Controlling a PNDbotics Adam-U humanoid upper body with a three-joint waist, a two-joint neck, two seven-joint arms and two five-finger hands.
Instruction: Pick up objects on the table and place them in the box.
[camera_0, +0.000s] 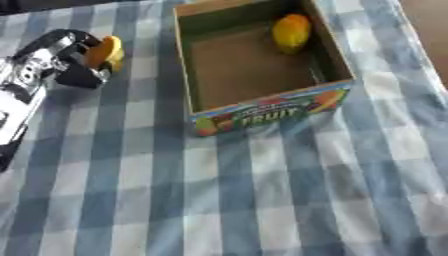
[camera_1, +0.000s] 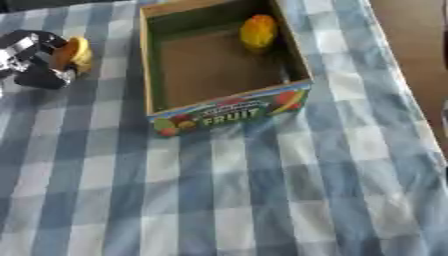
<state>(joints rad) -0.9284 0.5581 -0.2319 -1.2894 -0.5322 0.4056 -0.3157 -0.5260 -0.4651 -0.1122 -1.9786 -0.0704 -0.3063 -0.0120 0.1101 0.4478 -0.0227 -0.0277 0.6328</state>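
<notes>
1 fruit is already in the box (camera_0: 185, 75), a yellow-orange piece (camera_0: 291, 32) lying against the far right wall, and I've got a second one on the way. My left hand (camera_0: 68, 59) is clenched around an orange-and-yellow fruit (camera_0: 106, 52), fingers curled behind it, holding it to the left of the box, close to the box's left wall but not over it. I can't tell from here whether the fruit is clear of the checked cloth (camera_0: 262, 190) on the worktop or only just above it. Only a sliver of my right hand shows, at the right edge of my right eye's view.

The step I'm in, as I read it, is the carry across and the drop. Here's where it could go sour. The box wall stands tall between my hand and the opening, so if I swing right without enough height, the fruit or my fingers will clip the cardboard rim and shove the box along the cloth. The box looks light, so a nudge could skew it. The fruit is round and sticks out past my fingers, so it could roll out early. And releasing too near the left wall could bounce it back out onto the worktop.
</notes>
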